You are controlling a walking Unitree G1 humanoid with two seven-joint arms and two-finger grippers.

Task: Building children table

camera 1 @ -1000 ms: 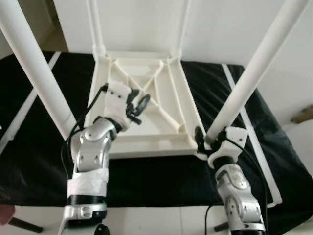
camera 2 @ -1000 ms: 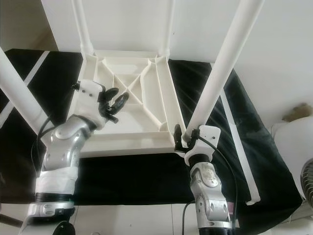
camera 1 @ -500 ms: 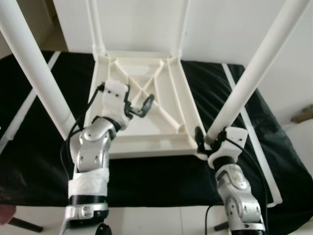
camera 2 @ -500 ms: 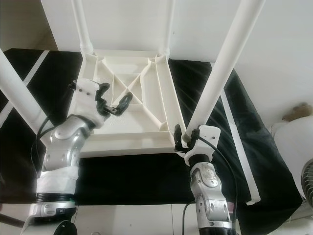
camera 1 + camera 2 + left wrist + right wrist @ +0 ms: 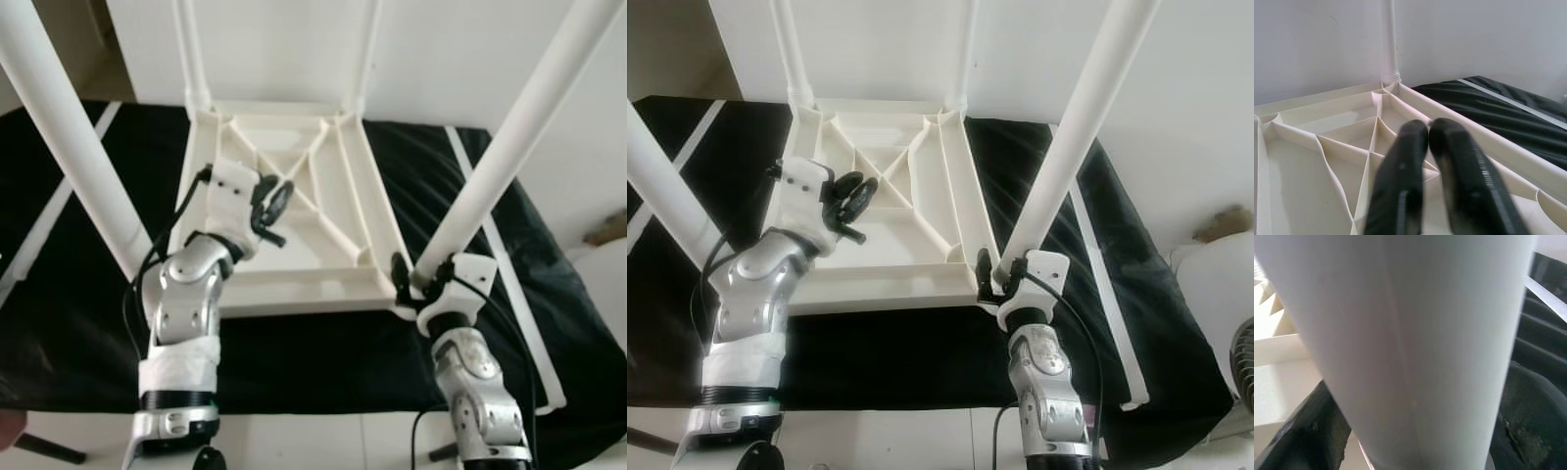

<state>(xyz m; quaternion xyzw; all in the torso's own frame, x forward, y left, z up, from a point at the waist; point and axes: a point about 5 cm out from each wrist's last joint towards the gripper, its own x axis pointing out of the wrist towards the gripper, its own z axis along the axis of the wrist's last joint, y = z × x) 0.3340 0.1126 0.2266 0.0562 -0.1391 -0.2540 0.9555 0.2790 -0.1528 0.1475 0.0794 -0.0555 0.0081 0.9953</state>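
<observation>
A white plastic children's table [image 5: 323, 262] lies upside down on a black cloth, its ribbed underside facing up. Two thin far legs [image 5: 193, 49] and two near legs rise from its corners. My right gripper [image 5: 416, 277] is shut on the base of the near right leg [image 5: 509, 147], which sits between the dark fingers [image 5: 1317, 431] in the right wrist view. My left gripper [image 5: 274, 201] hovers over the underside ribs, left of the centre cross. Its two black fingers [image 5: 1405, 166] are shut together on nothing. The near left leg [image 5: 69, 137] stands just left of that arm.
The black cloth [image 5: 78, 323] has white stripes and covers the whole work surface. A white wall [image 5: 284, 39] stands right behind the table. A long white strip [image 5: 514, 294] runs along the cloth's right side. White floor shows at the front edge.
Half a second ago the left gripper's fingers stood spread over the ribs; now they are together. The right gripper and the table have not moved.
</observation>
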